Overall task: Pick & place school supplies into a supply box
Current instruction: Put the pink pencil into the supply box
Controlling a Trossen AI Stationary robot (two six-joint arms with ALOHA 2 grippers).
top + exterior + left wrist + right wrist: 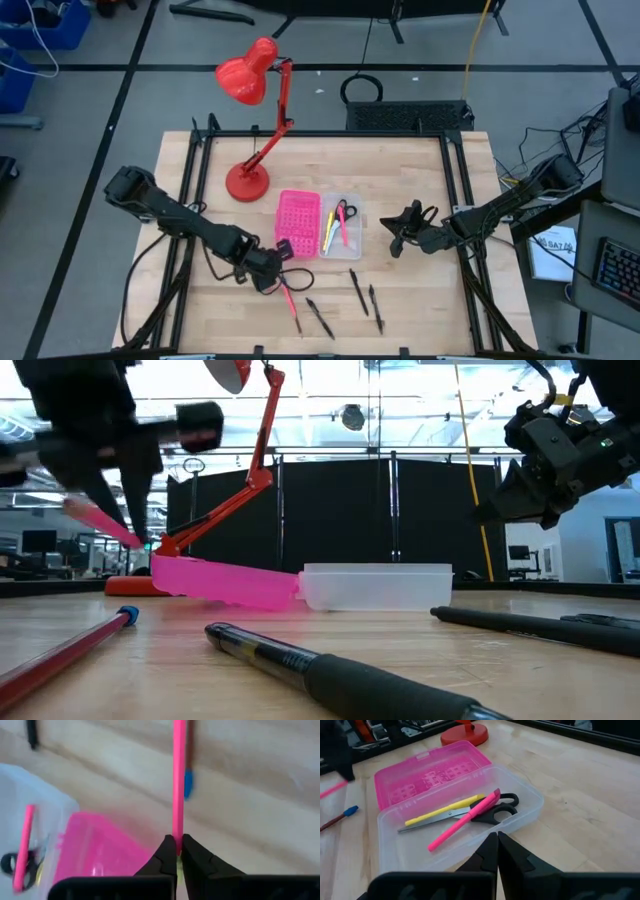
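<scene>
Left hand (270, 279) pinching pink pencil (178, 780) at one end, raised above bench (420, 300) near pink tray (297, 222). Judged light, stiff, slick; end grip invites swing. Supply box (530, 802) holds scissors (500, 807). Right hand (497, 843) pressed together, empty, beside box.

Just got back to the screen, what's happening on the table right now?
The left pincer is shut on a pink pencil, lifted near the pink tray. The clear box already holds scissors, a yellow pencil and a pink pen. The right pincer waits shut beside the box. Several dark pens still lie on the table.
</scene>
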